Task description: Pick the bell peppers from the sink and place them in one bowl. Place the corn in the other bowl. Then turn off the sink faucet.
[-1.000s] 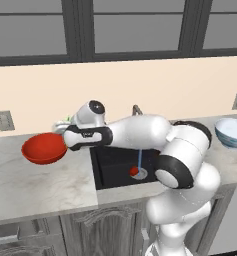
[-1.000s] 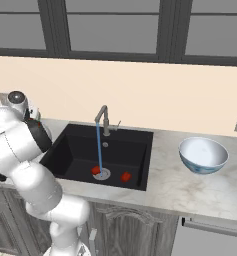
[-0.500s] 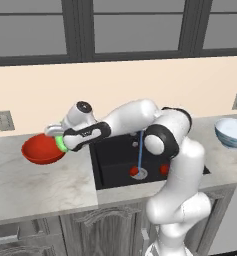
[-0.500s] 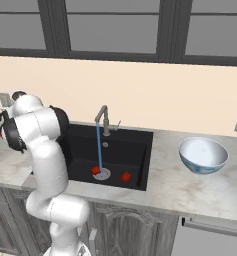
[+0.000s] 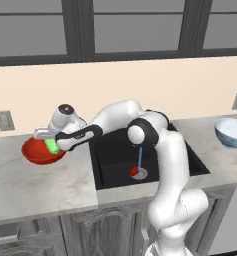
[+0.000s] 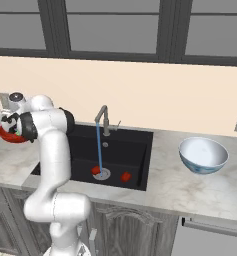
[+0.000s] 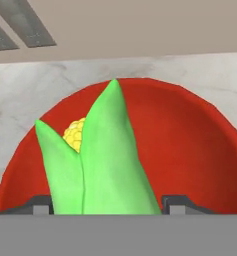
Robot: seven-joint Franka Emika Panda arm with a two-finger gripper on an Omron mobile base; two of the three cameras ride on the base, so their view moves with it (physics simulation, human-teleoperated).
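Marble counter point(image 5: 35, 185), black sink point(image 5: 115, 160), tan wall point(image 5: 115, 85)

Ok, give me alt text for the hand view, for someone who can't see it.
A green-husked ear of corn with yellow kernels showing stands between the tips of the pincer, over the red bowl. The bowl sits on a pale marbled counter, with a beige wall beyond.

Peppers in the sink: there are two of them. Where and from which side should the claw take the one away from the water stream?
Take the right-hand pepper across its round middle, coming straight down from above. It is a small lump lying on the flat sink floor, apart from the drain and the other pepper, so probably nothing crowds a top grasp.
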